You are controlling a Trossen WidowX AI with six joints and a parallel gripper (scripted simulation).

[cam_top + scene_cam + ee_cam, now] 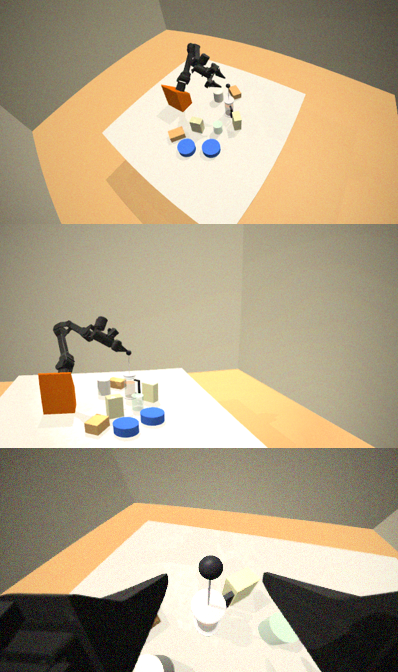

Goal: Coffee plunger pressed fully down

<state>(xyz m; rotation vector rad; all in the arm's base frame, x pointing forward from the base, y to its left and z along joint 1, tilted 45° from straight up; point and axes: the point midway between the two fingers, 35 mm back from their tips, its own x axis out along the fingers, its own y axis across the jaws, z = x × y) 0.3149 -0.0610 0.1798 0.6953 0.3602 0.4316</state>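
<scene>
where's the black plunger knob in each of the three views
Top: the plunger knob sits right of centre, just right of the open pincer, above the glass press.
Exterior: the knob is left of centre, at the pincer's tip, raised on its thin rod over the press.
Wrist: the knob is near the middle, between the two dark fingers, not touched.
Shared landmark: the pale yellow block beside the press.

Plain grey-beige walls (186, 286) meet in a corner at two o'clock. An orange-tan floor (326, 140) carries a white mat (249, 149), evenly lit with soft shadows.
</scene>
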